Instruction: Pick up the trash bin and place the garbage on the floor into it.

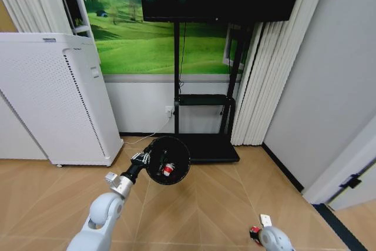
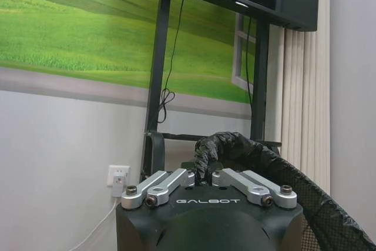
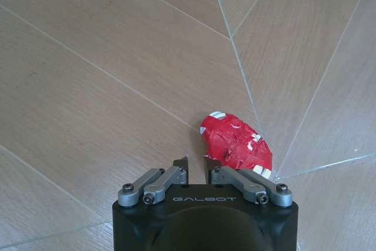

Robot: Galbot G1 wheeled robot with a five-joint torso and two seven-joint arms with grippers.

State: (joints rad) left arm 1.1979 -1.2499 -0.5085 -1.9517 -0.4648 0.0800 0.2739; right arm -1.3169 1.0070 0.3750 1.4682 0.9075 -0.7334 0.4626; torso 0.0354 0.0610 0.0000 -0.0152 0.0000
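Left gripper [image 2: 202, 181]: fingers are closed on the black rim of the trash bin [image 1: 169, 160], pinching the bag-lined edge between the tips. From there the left arm reaches forward and slightly right, holding the bin clear of the wooden floor [image 1: 223, 204], in front of the TV stand [image 1: 202, 145] and to the right of the white perforated appliance [image 1: 56, 98]. The bin's mouth is tipped toward the head camera.

Inside the bin, at least one red-and-white item [image 1: 168, 170] is visible; a second small piece beside it cannot be identified.

Right gripper [image 3: 197, 171]: fingers are drawn close together, with only a narrow gap, and hold nothing. They point down at the floor, just beside the red packet [image 3: 236, 143], which lies on the boards at a seam, near and to the right of the robot. Whether the tips touch it cannot be told.

Assessment: the bin is picked up and part of the garbage appears deposited. The red packet remains on the floor, well apart from the bin; that pickup and drop are outstanding.
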